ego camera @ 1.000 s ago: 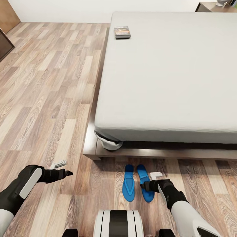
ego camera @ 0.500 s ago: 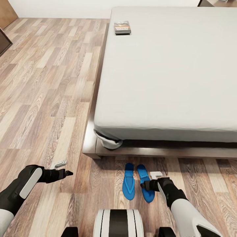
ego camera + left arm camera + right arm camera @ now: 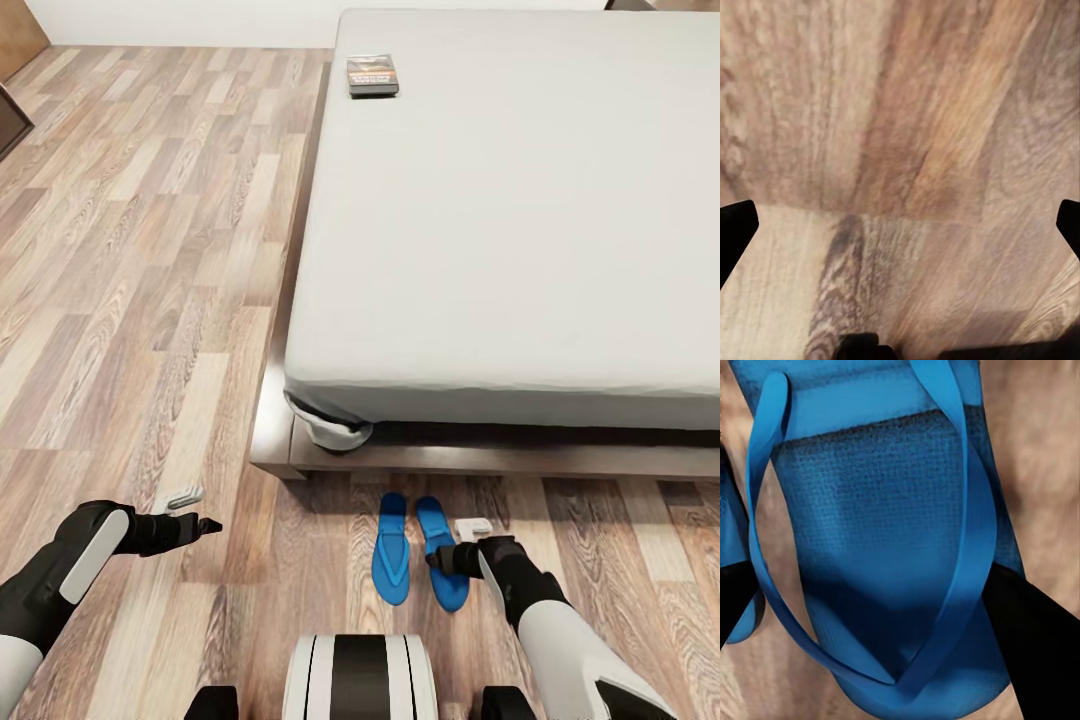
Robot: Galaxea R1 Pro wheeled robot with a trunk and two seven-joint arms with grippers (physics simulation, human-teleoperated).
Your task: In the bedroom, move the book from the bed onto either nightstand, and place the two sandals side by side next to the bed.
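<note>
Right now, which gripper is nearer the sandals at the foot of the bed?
Right. The right gripper sits directly over the nearer of the two sandals; the left gripper hangs over bare floor, well off to their side.

The wooden floor (image 3: 150, 300) to the left of the bed (image 3: 520, 200) lies open and wide. The bed frame (image 3: 450, 458) walls off the strip just beyond the two sandals (image 3: 418, 550). The right gripper (image 3: 440, 560) sits over the right sandal, its fingers (image 3: 1027, 630) apparently straddling the sole. The mattress around the book (image 3: 372, 76) is bare.
</note>
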